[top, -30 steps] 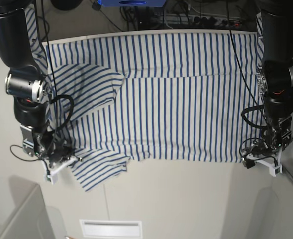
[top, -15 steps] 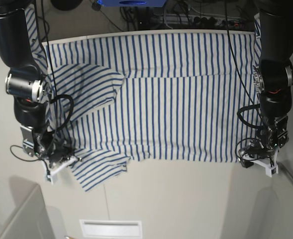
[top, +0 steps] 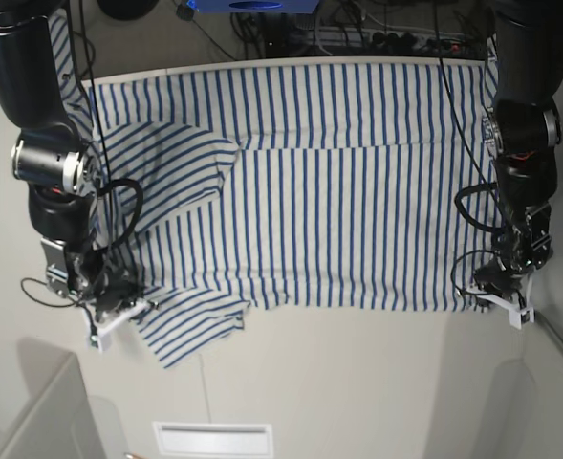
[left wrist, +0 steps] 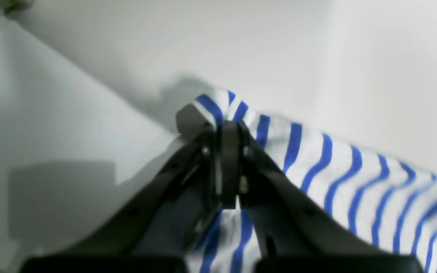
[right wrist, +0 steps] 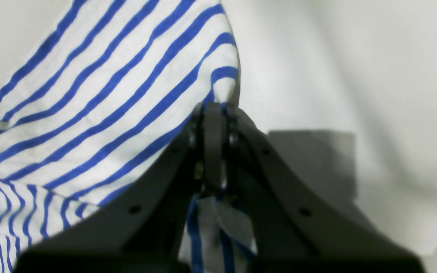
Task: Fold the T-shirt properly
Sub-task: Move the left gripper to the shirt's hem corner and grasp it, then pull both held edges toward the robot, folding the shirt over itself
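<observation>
The T-shirt (top: 338, 191), white with thin blue stripes, lies spread across the table, with one sleeve folded in at the upper left. My left gripper (top: 497, 295), on the right of the base view, is shut on the shirt's front right corner. In the left wrist view the gripper (left wrist: 229, 131) pinches the striped cloth (left wrist: 336, 163). My right gripper (top: 119, 308) is shut on the front left part of the shirt. In the right wrist view the gripper (right wrist: 213, 112) clamps a fold of cloth (right wrist: 108, 87). The neck label and orange tab are hidden.
The white table (top: 357, 382) runs bare in front of the shirt. A white slotted plate (top: 212, 438) sits at the front edge. A grey panel (top: 32, 411) stands at the lower left. Cables and a power strip (top: 386, 38) lie behind the table.
My left gripper has shifted a little up and inward at the shirt's right corner. The right arm and the shirt's left side have not moved.
</observation>
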You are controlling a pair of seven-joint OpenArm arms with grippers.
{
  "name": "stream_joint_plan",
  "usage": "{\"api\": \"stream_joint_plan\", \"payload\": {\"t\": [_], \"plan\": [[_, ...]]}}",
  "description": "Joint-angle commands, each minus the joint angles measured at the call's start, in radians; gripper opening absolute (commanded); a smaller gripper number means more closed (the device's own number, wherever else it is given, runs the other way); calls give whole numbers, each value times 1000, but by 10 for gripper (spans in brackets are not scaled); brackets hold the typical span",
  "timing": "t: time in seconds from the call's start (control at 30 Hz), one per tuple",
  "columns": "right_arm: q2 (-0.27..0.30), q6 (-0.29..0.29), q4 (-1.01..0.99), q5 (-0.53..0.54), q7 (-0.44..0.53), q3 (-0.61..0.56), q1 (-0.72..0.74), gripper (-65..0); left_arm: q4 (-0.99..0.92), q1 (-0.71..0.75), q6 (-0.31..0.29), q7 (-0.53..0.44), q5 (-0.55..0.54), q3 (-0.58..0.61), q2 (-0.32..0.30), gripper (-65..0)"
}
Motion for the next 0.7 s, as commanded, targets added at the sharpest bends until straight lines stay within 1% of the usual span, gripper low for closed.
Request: {"api": "stream_joint_plan", "payload": {"t": [0.0, 0.17, 0.37, 0.43, 0.53, 0.6, 0.67], "plan": [[9, -1, 9, -5, 3, 0, 23, -650, 34, 1, -1, 48, 15, 3, -6, -650], [12, -1, 22, -5, 33, 0, 16, -650, 150, 50, -1, 51, 7, 1, -6, -650], [14, -1, 155, -5, 36, 0, -32, -650, 212, 73, 1, 51, 12, -5, -12, -650], [15, -1, 186, -5, 13, 0, -40, -650, 213, 73, 1, 51, 7, -6, -12, -650], [17, -1, 215, -5, -54, 0, -41, -650, 213, 71, 1, 51, 7, -3, -13, -650], [17, -1, 256, -5, -76, 0, -53, -650, 232, 71, 1, 51, 7, 0, -13, -650], [18, -1, 324, -5, -100, 0, -76, -650, 272, 77, 1, 80, 7, -6, -12, -650]]}}
